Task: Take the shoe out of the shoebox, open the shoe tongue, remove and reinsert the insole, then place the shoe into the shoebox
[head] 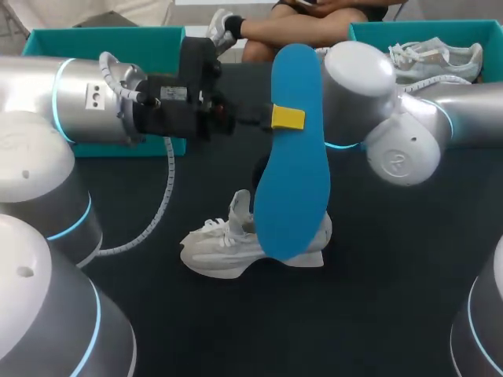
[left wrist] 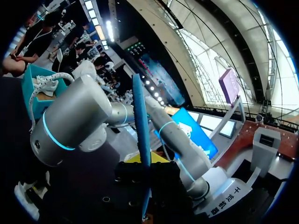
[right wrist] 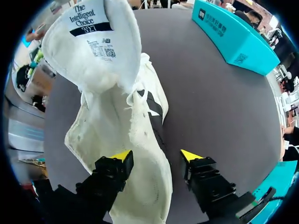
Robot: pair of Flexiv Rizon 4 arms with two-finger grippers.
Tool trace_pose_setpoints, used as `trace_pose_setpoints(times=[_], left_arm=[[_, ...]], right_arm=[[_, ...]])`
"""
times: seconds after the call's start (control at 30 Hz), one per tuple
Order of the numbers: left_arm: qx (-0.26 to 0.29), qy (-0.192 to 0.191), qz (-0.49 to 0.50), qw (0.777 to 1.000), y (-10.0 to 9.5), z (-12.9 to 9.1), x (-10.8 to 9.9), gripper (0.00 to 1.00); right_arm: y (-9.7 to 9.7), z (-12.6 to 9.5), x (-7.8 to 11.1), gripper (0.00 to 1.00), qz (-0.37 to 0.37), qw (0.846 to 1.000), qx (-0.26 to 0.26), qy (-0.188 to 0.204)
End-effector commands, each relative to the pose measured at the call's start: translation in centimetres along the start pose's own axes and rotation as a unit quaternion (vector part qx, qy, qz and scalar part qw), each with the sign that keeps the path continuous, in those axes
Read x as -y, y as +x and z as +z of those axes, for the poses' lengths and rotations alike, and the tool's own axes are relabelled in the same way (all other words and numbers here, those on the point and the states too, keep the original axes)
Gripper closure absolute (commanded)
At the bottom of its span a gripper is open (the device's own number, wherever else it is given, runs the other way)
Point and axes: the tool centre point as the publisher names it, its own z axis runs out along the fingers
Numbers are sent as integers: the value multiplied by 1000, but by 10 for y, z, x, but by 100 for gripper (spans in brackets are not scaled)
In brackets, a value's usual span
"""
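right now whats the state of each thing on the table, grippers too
insole: out of the shoe, held up above it
left gripper: shut on the insole
shoe: out of the box, standing on the table
tongue: pulled open
right gripper: open, fingers astride the shoe's side wall
left shoebox: lid off, inside hidden
right shoebox: lid off, holds a second shoe
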Motion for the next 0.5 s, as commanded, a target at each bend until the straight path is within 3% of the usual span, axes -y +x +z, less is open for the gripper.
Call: trace_pose_setpoints(times=[0.03,0.23,0.27,0.33,0.5], left_arm=[[0,0,0,1000,-1,0,-1,100],[0,0,0,1000,-1,0,-1,100],[0,0,0,1000,-1,0,-1,100],[0,0,0,1000,-1,0,-1,100],[0,0,0,1000,-1,0,-1,100]], right_arm=[[-1,13,-6,63,4,1000,-5,7],[0,13,-5,75,3,1000,-7,21],[1,13,-4,80,3,1000,-7,23],[1,14,-3,100,4,1000,-8,26],[6,9,-3,100,19,999,-27,37]])
